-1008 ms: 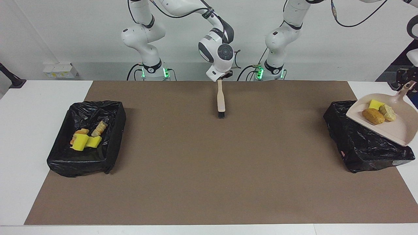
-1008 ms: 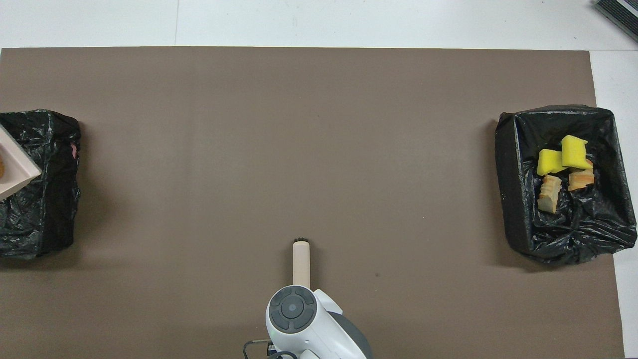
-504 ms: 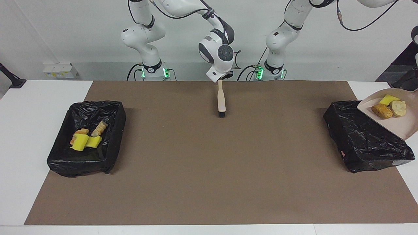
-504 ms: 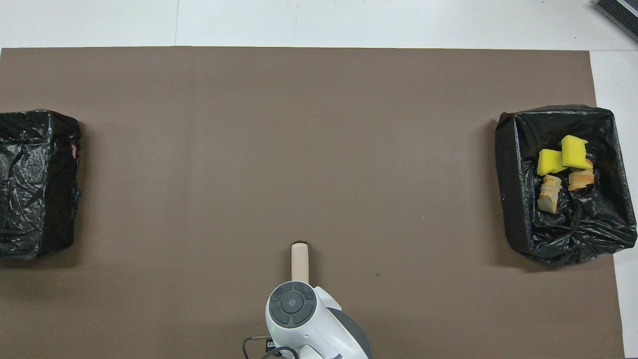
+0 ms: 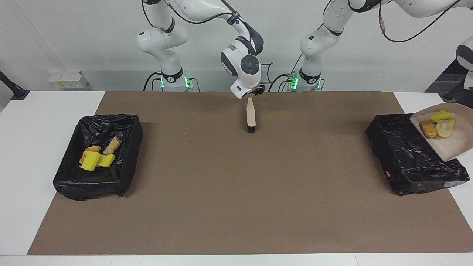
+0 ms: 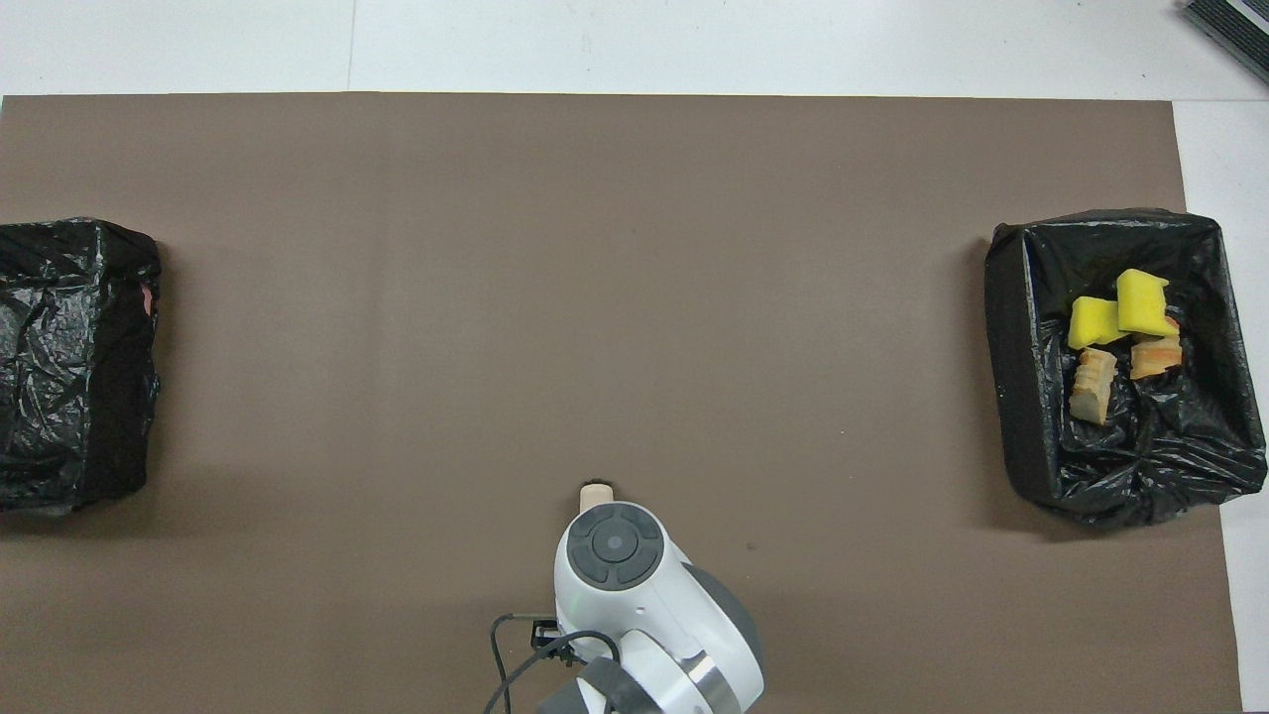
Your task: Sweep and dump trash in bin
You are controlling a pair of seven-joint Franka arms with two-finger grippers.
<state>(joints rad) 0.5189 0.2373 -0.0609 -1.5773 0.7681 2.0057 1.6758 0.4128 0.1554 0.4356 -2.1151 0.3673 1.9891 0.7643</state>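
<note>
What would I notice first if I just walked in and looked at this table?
Probably the bright yellow spongy wedges and tan bread-like lumps lying in the black bag-lined bin at the right arm's end of the table. Next, the beige plastic dustpan carrying three more pieces, up over the other black-lined bin at the left arm's end. The beige brush lies mid-mat below the right gripper.

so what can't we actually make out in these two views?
- Left hand: outside both views; facing view cuts the dustpan at its edge, so the grip is unseen.
- Right hand: fingers too small in facing view, covered by its own wrist overhead.
- Brush: overhead, mostly under that wrist.
</note>
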